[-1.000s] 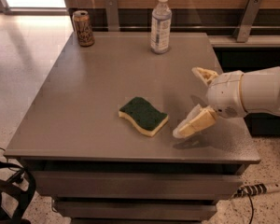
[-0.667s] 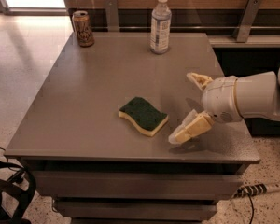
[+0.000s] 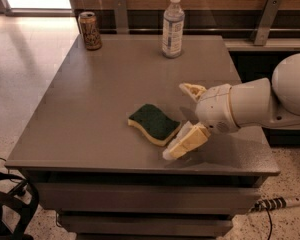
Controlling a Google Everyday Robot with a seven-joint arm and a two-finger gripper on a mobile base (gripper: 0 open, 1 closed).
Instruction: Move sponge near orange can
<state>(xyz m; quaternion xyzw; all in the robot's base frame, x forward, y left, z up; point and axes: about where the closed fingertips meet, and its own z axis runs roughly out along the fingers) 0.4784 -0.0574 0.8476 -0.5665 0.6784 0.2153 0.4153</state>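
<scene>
Two jaws spread wide; gripper (image 3: pixel 189 116) has slid closer to sponge (image 3: pixel 154 124), now just left of jaws, lower one by its edge. Nothing gripped. Orange can (image 3: pixel 90 30) far beyond jaws, desk (image 3: pixel 90 109) back-left corner. Grasp likely next.

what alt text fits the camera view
A robot gripper, jaws open, is beside a sponge near the front edge of a table. A can and a bottle stand at the back.
</scene>
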